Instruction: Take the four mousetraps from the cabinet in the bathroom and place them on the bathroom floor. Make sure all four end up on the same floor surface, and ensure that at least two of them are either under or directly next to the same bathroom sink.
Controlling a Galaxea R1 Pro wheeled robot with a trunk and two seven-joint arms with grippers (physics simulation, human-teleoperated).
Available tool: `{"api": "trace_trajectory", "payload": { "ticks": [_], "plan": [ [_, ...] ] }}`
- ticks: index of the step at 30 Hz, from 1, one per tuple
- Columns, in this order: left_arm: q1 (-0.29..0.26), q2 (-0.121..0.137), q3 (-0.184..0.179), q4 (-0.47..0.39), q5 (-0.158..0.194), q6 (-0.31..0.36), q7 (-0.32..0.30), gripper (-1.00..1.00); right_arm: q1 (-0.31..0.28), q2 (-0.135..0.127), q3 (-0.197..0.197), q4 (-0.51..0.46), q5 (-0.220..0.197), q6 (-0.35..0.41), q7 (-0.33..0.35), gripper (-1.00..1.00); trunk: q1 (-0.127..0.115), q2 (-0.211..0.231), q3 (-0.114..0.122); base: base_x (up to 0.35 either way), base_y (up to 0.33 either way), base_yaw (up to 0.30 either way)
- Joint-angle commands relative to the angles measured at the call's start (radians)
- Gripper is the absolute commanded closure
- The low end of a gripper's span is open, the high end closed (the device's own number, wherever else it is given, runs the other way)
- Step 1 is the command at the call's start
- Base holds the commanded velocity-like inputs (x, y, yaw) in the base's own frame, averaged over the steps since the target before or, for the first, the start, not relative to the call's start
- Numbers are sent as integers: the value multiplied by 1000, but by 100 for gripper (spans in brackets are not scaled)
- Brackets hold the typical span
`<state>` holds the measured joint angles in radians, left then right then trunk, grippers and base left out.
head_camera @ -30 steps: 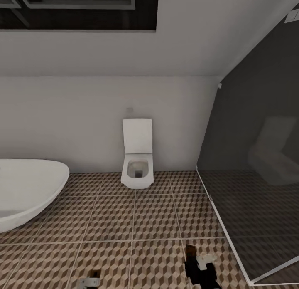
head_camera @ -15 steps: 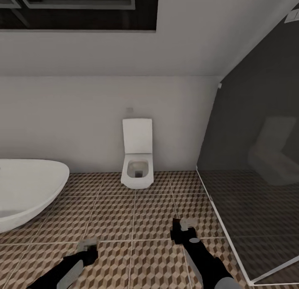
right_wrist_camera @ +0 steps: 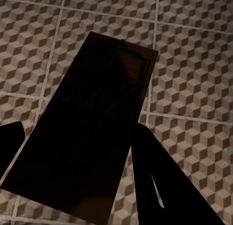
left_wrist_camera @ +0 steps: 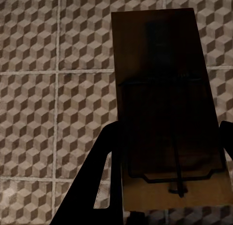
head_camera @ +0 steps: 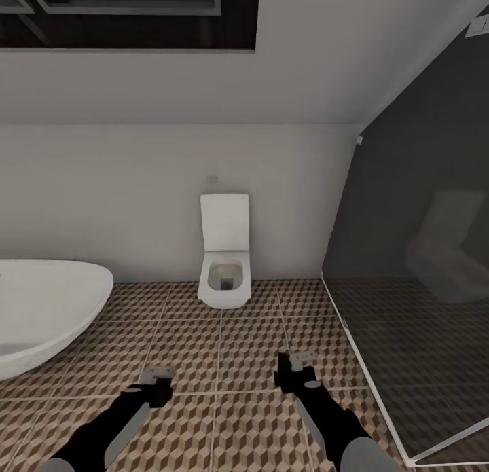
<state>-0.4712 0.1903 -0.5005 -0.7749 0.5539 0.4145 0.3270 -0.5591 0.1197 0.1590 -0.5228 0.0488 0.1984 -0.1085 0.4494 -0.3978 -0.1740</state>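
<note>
Open bathroom floor between bathtub, toilet, glass panel.

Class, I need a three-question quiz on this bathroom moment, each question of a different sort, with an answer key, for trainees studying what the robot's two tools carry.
1. True or false: the left tool is shut on a mousetrap.
2. What stands against the far wall straight ahead? A) a washing machine B) a toilet C) a wardrobe
3. Fill in: in the right wrist view, the surface seen behind the right tool's mousetrap is the cube-patterned ____.

Key: 1 true; 2 B; 3 bathroom floor. The right tool also grips its trap. A white bathtub sits on the left.
</note>
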Motion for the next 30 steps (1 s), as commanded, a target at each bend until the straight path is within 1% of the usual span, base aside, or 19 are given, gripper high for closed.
{"api": "trace_trajectory", "payload": {
  "ticks": [1, 6, 10, 23, 30],
  "plan": [
    [-1, 0, -7, -2, 3, 3, 10, 100, -1, 0, 6, -2, 3, 7, -9, 100, 1, -2, -2, 0, 0, 0],
    [-1, -1, -7, 7, -5, 4, -5, 100, -1, 0, 5, -5, 3, 7, -11, 100, 1, -2, -2, 7, 4, 0],
    [-1, -2, -6, 13, -7, 4, -24, 100, -1, -1, 5, -5, 3, 7, -11, 100, 1, -2, -2, 178, 121, 0],
    [-1, -3, -6, 25, -8, 4, -31, 100, -1, -2, 5, -5, 3, 7, -11, 100, 1, -2, -2, 272, 170, 0],
    [-1, -7, -7, 33, -9, 3, -31, 100, -1, -2, 5, -5, 3, 7, -12, 100, 1, -2, -2, 332, 44, 0]
  ]
}}
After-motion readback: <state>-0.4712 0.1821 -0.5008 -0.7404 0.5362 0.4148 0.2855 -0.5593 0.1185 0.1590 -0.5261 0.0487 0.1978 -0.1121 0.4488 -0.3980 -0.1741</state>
